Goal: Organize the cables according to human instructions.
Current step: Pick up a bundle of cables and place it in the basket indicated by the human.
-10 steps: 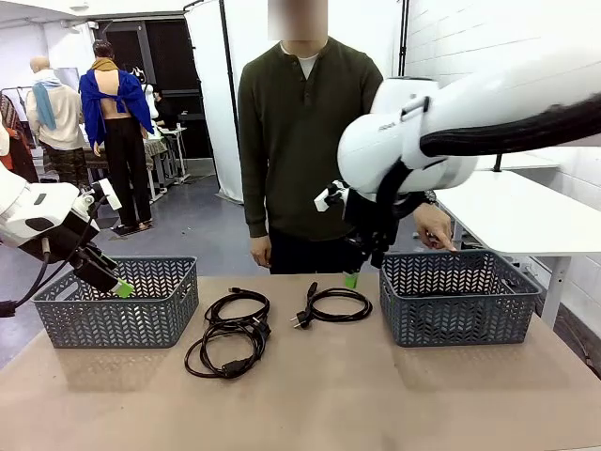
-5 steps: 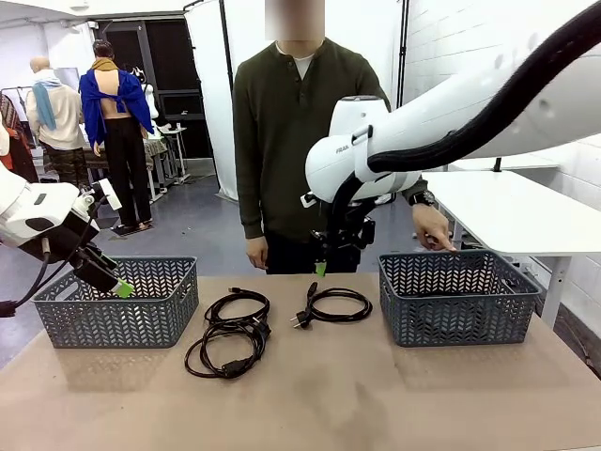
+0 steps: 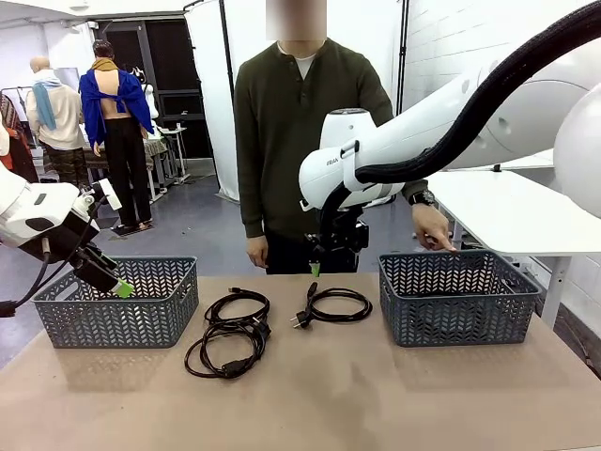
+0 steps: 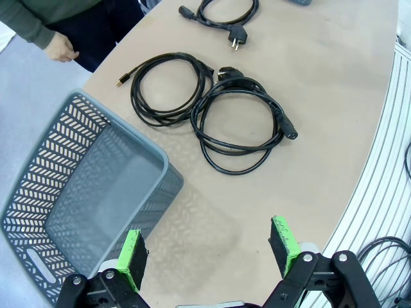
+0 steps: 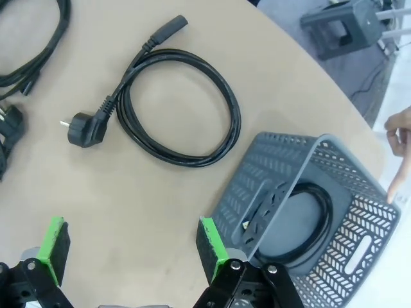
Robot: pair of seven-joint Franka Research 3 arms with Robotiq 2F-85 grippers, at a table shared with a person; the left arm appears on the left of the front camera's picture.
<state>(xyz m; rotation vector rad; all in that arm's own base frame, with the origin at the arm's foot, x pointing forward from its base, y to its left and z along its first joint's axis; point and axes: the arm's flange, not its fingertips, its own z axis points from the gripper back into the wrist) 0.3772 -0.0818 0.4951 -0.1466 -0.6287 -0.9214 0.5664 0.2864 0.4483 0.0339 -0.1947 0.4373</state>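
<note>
Three cables lie on the table between the baskets: one coil at the back, one in front of it, and one with a plug to their right. A further coil lies inside the right basket. My right gripper hangs open high above the table near the plug coil, its jaws empty. My left gripper is open over the left basket. The left wrist view has one green pad at that basket's rim, with two coils beyond.
A person stands at the far side. One hand points down at the right basket's far rim, and its fingertip shows in the right wrist view. The front half of the table is bare. A white table stands at the right.
My right arm swung left from beside the right basket to near the plug coil, staying open. The left arm, the cables and the pointing hand kept still.
</note>
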